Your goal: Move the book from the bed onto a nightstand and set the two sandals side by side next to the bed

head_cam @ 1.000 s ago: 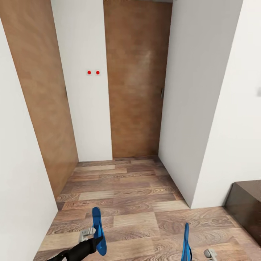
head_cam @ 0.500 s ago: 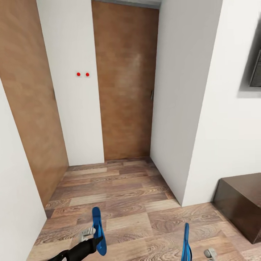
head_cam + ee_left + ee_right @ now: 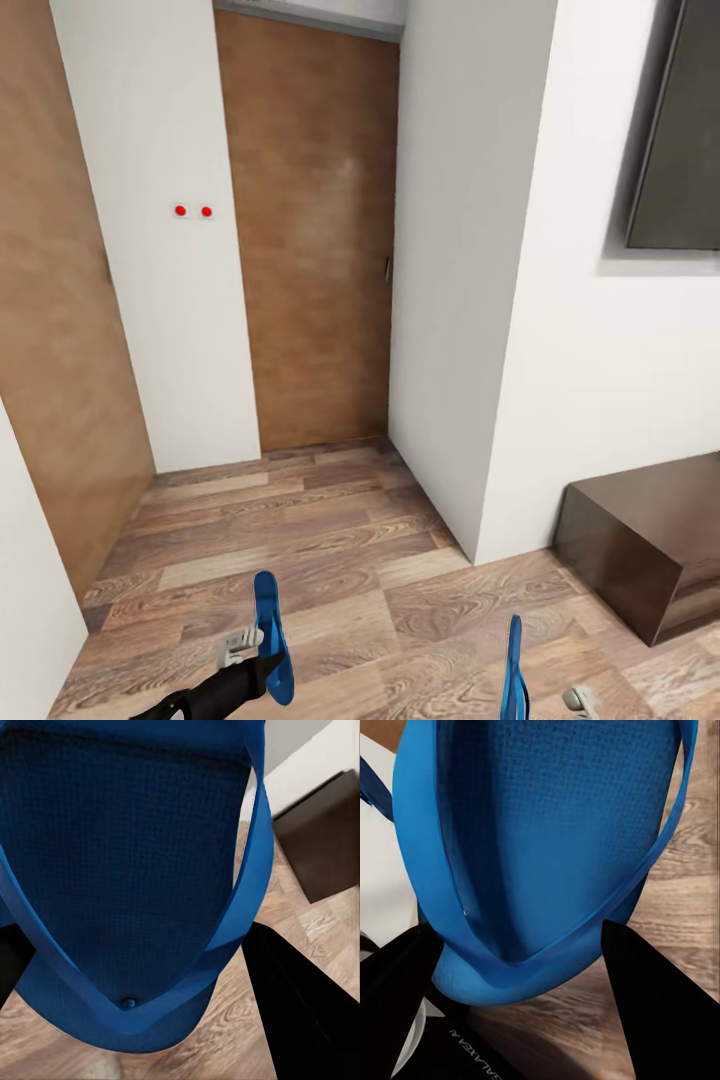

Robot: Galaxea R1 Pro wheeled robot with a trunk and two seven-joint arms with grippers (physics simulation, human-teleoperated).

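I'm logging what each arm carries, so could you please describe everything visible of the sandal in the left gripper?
The sandal is a bright blue flat flip-flop with a fine-textured footbed and thin blue straps meeting at a toe plug. It looks like foam or rubber. In the head view it stands on edge above the wood floor, held at its lower end by the left gripper, whose dark fingers flank it in the left wrist view.
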